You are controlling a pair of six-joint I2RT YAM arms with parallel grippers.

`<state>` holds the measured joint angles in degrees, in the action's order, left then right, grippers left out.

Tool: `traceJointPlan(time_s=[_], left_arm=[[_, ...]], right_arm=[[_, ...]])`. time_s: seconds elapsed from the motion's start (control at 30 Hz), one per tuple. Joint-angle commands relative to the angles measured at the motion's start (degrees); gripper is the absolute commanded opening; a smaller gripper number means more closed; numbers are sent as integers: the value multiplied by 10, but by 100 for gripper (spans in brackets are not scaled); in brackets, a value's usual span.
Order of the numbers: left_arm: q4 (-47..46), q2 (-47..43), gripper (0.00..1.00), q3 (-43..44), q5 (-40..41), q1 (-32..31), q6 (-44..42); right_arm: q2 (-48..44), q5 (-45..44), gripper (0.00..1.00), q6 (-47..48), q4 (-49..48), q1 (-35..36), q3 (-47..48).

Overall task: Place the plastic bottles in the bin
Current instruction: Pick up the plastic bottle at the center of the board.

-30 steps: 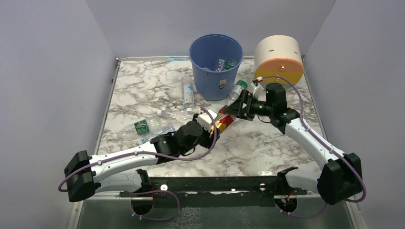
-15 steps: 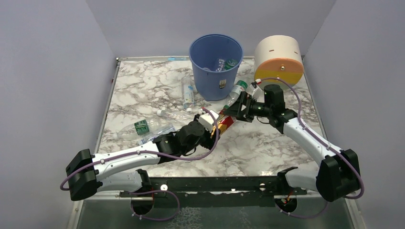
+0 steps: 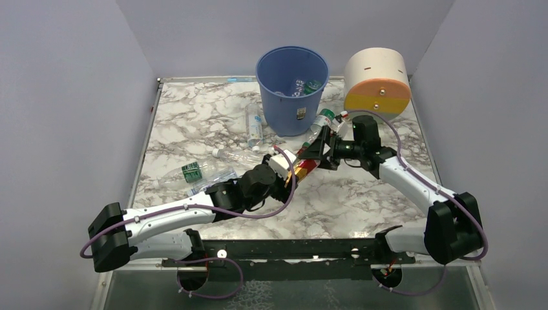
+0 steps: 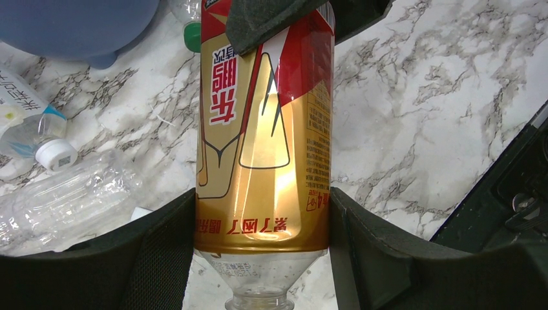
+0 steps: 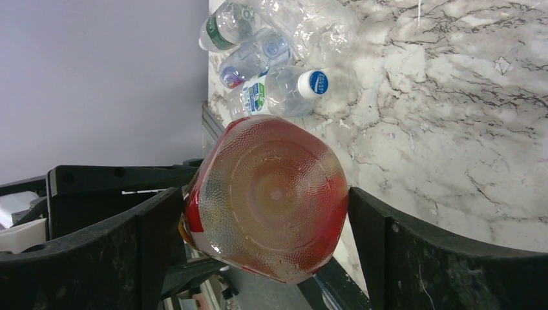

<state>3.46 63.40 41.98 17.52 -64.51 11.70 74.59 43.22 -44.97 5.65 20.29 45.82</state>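
The right gripper [image 3: 315, 154] is now closer to the front of the bin [image 3: 278, 106] than a second ago. It comes in from the right of the bin, and its fingers now stand on both sides of the base of the red-and-gold bottle [image 3: 304, 166]. This bottle is held above the table, in front of the bin and a little to its right, tilted so that the base points toward the right gripper.

The left gripper [image 3: 287, 171] does not change. It stays pinched on the lower part of the label, near the neck, with one pad on each side of the bottle.

The right gripper is spread wide. In the right wrist view the bottle base fills almost the whole gap between the two fingers [image 5: 129, 252]. I cannot tell if they touch it already, and no squeeze shows.

For the task, I judge that a handover is being prepared and is not yet done. The right gripper must first close on the base and the left one let go, and then the right arm can lift the bottle over the rim.

Some bottles in the bin [image 3: 304, 86] lie there already. A green-capped bottle [image 3: 321, 123] leans at the foot of the bin on its right, and more bottles [image 3: 254, 126] lie left of the bin and in front of it, so much work remains.
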Motion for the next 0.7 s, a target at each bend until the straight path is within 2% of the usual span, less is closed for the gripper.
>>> traceJointPlan(time_s=[0.0, 0.17, 0.27, 0.5, 0.67], left_arm=[[-22, -6, 35, 9, 20, 2, -12], [-23, 6, 35, 11, 27, 1, -11], [-26, 14, 36, 15, 25, 2, -10], [-25, 29, 55, 24, 25, 1, -10], [-18, 24, 67, 27, 27, 2, -9]], right_arm=[[-2, 26, 98, -11, -14, 4, -13], [-15, 38, 92, -17, -22, 4, -21], [-16, 44, 84, -19, -26, 3, -25], [-22, 54, 65, -29, -42, 4, -29], [-23, 54, 63, -29, -42, 4, -30]])
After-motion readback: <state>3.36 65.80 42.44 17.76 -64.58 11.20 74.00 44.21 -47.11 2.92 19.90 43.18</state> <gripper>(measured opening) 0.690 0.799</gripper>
